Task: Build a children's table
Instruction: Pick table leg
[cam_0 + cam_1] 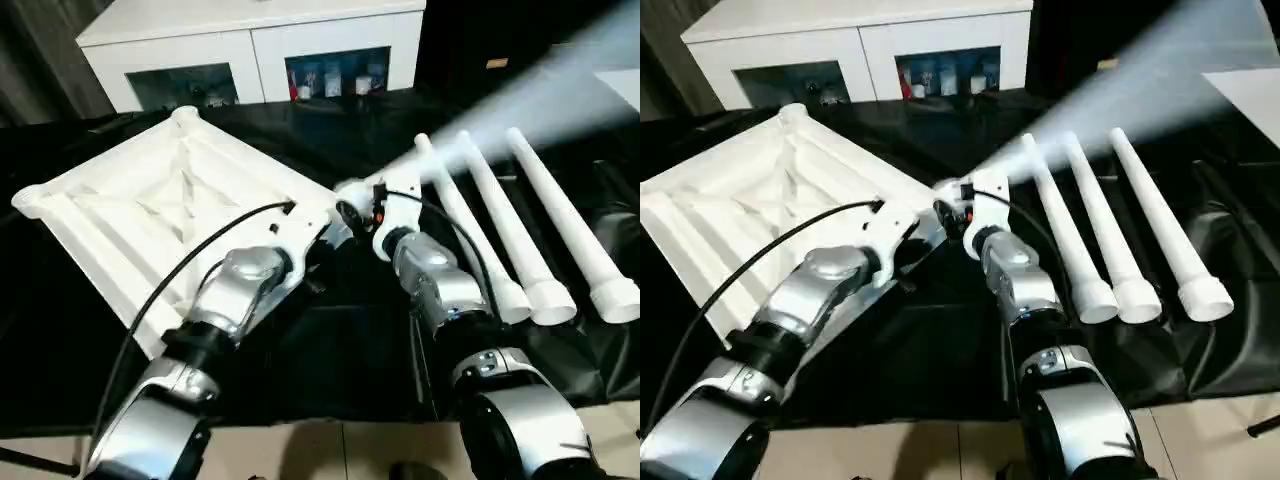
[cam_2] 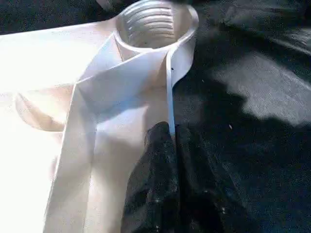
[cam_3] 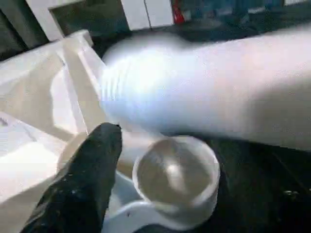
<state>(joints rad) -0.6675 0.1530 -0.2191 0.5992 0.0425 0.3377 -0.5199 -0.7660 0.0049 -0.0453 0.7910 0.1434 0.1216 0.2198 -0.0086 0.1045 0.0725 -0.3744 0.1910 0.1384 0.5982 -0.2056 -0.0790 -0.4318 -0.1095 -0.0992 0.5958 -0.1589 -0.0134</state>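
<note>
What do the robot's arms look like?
Both arms are shiny silver with black rings at the joints. The left arm has a thin black cable looping along it to a white wrist part. The right arm has a black cable too, and a white wrist block with a small red mark. Each end effector has black fingers.

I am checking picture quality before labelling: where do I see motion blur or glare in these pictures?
Left eye view: one leg is smeared into a pale streak, while the three lying legs are sharp. Right wrist view: the same leg is blurred above the corner socket. Left wrist view: the table top glares to blown white.
</note>
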